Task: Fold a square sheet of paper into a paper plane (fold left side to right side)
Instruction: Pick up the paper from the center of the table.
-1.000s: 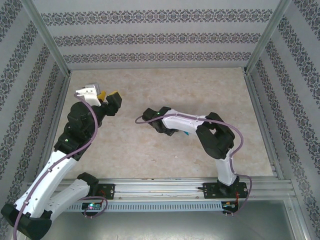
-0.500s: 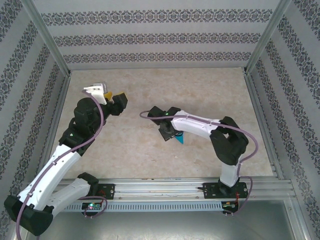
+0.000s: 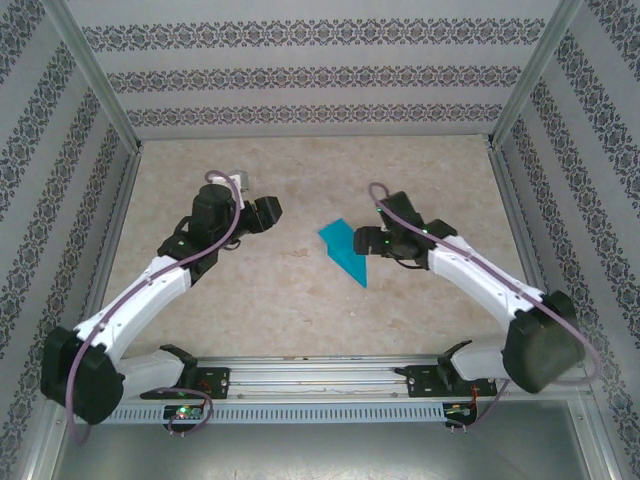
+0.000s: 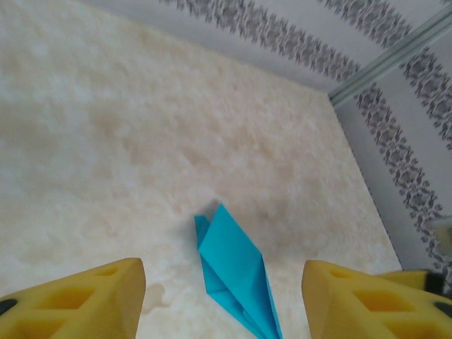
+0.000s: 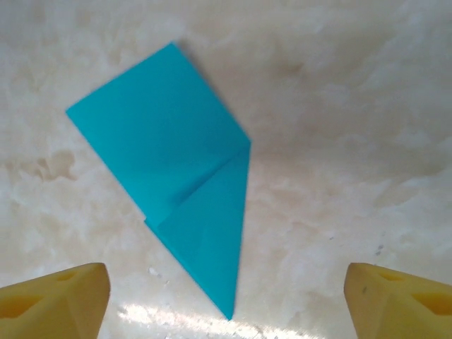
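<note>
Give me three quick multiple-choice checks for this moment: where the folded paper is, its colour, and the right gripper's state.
1. Where is the folded paper?
A. flat on the table, just in front of the right gripper
B. clamped in a gripper
C. leaning on the back wall
2. Its colour?
A. white
B. turquoise-blue
C. yellow
3. The right gripper is:
A. shut on the paper
B. shut, empty
C. open
Answers: 1 A, the right wrist view shows it lying flat ahead of the spread fingers; 2 B, plain in every view; 3 C, both yellow fingers stand wide apart, clear of the paper.

paper plane [image 3: 346, 252]: turquoise | table [image 3: 290, 305]: beige (marbled) | walls [image 3: 300, 78]: grey ornamental stripes
</note>
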